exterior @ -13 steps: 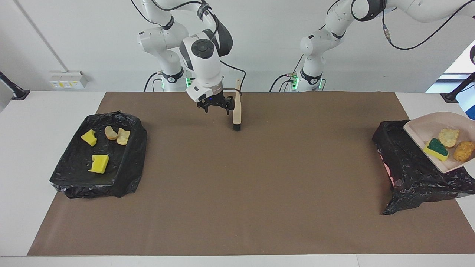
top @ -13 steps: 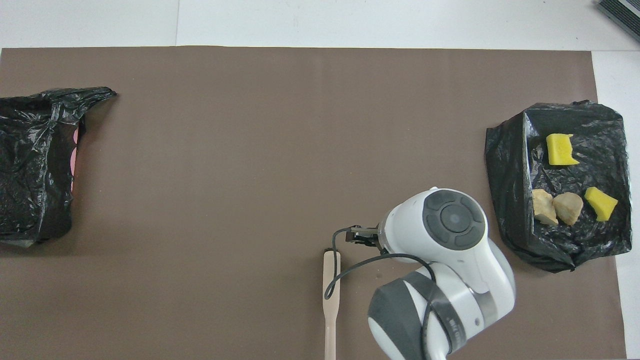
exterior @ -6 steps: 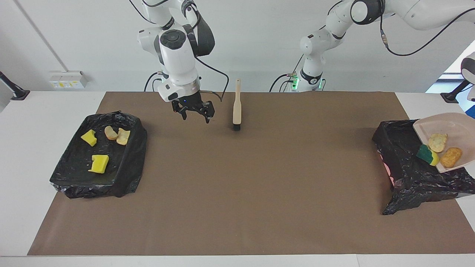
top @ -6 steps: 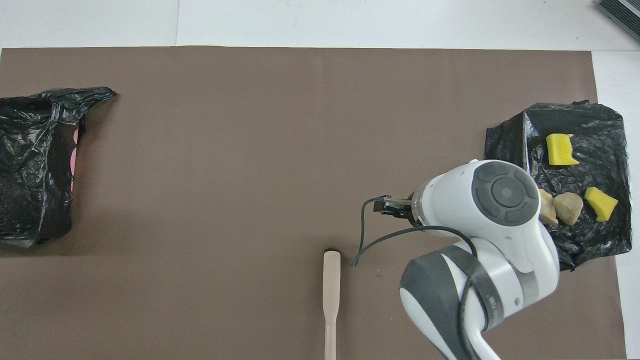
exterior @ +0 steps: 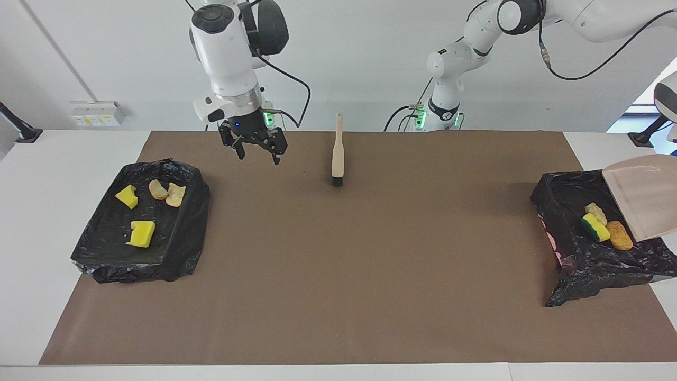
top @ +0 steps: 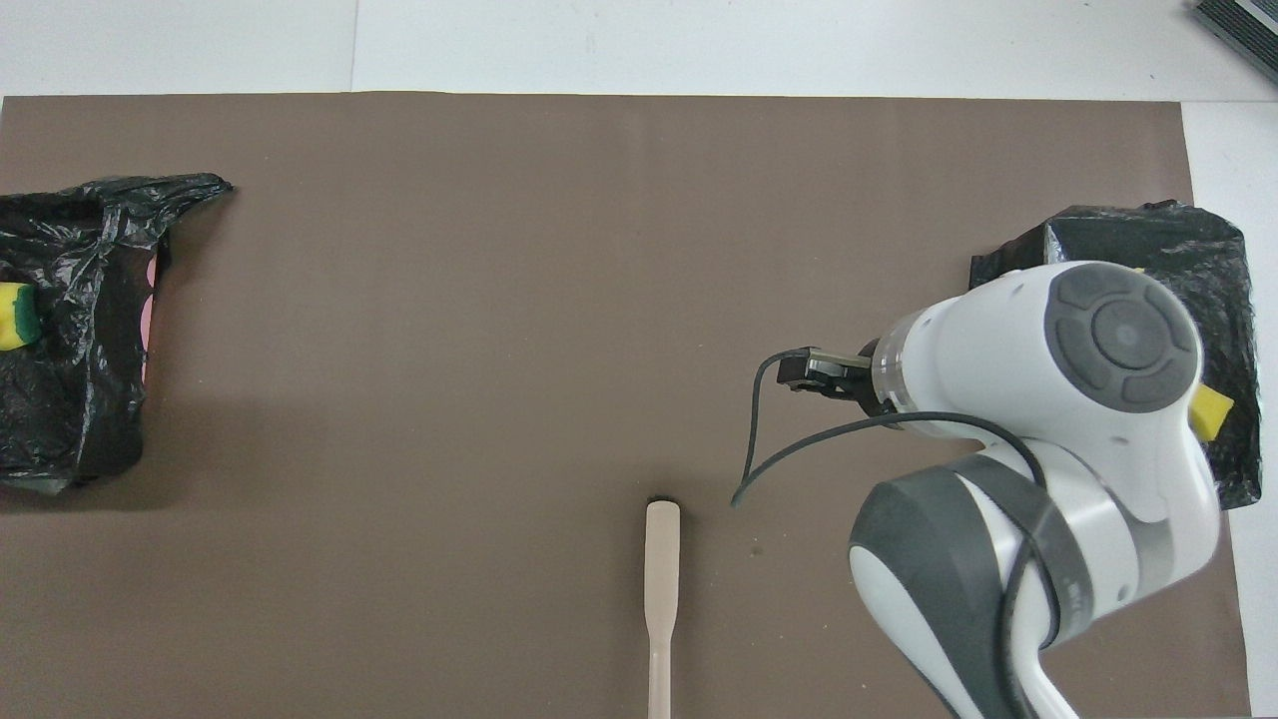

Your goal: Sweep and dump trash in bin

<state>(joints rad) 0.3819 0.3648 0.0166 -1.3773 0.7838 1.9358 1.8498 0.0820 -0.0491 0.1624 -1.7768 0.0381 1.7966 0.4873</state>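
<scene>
My right gripper [exterior: 254, 149] is open and empty, raised over the mat between the brush [exterior: 337, 153] and the black-lined tray [exterior: 182, 233]; it also shows in the overhead view [top: 814, 371]. The tray holds two yellow sponge bits [exterior: 140, 234] and two pale tan lumps [exterior: 166, 192]. At the left arm's end the beige dustpan [exterior: 642, 196] is tilted steeply over the black-bagged bin [exterior: 582, 264]. The green-faced sponge [exterior: 596, 227], a tan lump [exterior: 596, 212] and the orange-brown lump [exterior: 619, 235] lie in the bin at the pan's lip. The left gripper is out of frame.
The brush [top: 661, 589] lies flat on the brown mat [exterior: 370, 275] near the robots, handle toward them. In the overhead view the right arm covers most of the tray [top: 1138, 230]; the bin [top: 70, 399] shows the green-faced sponge [top: 15, 316].
My right gripper has moved away from the brush toward the tray and risen. The dustpan has tipped steeper and its three pieces have slid off into the bin.
</scene>
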